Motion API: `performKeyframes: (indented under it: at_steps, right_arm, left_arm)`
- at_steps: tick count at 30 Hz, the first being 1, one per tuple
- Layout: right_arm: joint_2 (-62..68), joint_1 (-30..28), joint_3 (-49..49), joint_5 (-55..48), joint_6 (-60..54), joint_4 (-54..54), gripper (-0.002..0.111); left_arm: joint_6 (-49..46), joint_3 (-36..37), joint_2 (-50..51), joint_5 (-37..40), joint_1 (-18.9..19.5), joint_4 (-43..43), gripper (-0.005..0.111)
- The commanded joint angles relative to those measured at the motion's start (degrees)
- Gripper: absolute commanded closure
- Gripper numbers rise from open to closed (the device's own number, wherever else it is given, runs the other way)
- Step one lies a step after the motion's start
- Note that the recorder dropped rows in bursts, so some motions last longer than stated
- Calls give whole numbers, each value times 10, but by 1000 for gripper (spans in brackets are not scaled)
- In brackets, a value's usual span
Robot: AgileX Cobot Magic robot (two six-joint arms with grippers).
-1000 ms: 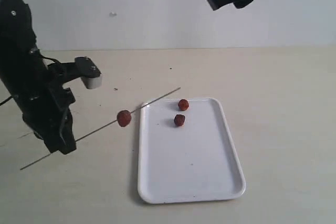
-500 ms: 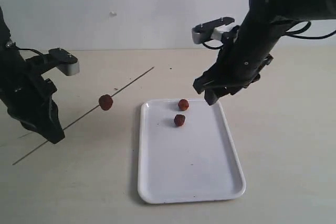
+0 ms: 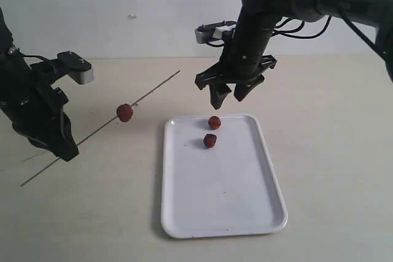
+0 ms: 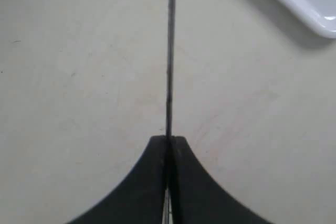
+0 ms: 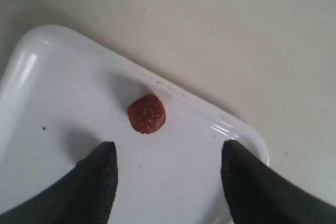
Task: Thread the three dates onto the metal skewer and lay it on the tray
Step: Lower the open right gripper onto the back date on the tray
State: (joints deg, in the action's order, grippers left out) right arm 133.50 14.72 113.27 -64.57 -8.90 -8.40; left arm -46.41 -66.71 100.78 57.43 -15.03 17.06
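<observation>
Two dates are lying loose at the far end of the tray (image 3: 245, 213): the far date (image 3: 214, 122) close to the rim, the other date (image 3: 210, 141) just beside it toward the middle. The third date (image 3: 125, 113) is sitting threaded partway along the metal skewer (image 3: 153, 90), off the tray and above the surface (image 3: 331, 151).

The left tool (image 3: 64, 151) is pinching the skewer's back end, jaws tight on the rod. The right tool (image 3: 228, 99) is hanging spread wide, holding nothing.

Key relation: the far date is lying almost straight below the right tool, in line with the gap and touching neither finger. I'm judging the right arm nearer for the pick; the left is well apart. The skewer's long axis is running diagonally, its free tip pointing toward the right tool's side, so a picked date would be travelling along that line onto the tip.
</observation>
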Motion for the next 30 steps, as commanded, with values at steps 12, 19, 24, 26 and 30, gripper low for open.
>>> performKeyframes:
  at_steps: [12, 19, 24, 26, 30]
  right_arm:
    - [44, 39, 11, 24, -10, 37, 51]
    - [52, 39, 11, 20, 2, 72, 54]
    - [53, 39, 11, 53, 6, 72, 54]
    - [53, 39, 11, 58, 6, 72, 54]
    - [54, 39, 11, 59, 6, 72, 54]
  left_arm:
    - [0, 2, -1, -7, 1, 9, 107]
    - [1, 2, -1, -7, 1, 12, 107]
    - [1, 2, -1, -7, 1, 13, 107]
    - [1, 2, -1, -7, 1, 13, 107]
    - [1, 2, -1, -7, 1, 13, 107]
